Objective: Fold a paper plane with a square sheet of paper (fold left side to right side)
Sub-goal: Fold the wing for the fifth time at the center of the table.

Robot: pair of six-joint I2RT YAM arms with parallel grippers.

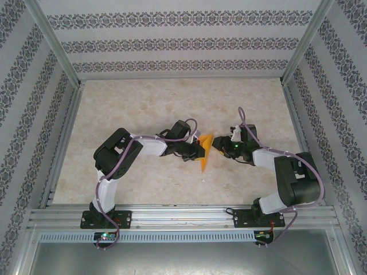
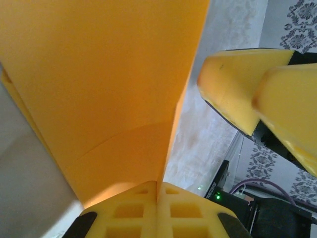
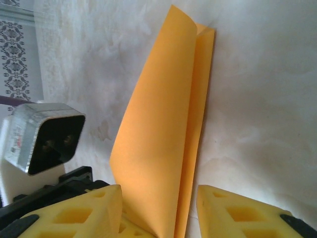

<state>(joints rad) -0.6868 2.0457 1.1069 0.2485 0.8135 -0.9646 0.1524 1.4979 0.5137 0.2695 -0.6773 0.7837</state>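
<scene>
The square sheet of paper [image 1: 205,153] is bright orange, folded over on itself and held off the table between the two grippers. My left gripper [image 1: 196,150] is shut on its lower edge; in the left wrist view the paper [image 2: 99,89] rises from the closed yellow fingers [image 2: 129,213] of that gripper [image 2: 158,184]. My right gripper [image 1: 218,145] faces it from the right and is open. In the right wrist view the folded paper [image 3: 163,129] stands between the spread fingers [image 3: 74,213] of the right gripper [image 3: 158,210], with a visible gap on the right side.
The pale marbled table [image 1: 172,109] is walled by patterned panels [image 1: 172,40] at the back and sides. An aluminium rail [image 1: 183,216] with both arm bases runs along the near edge. The left arm's wrist camera [image 3: 47,139] sits close beside the right gripper.
</scene>
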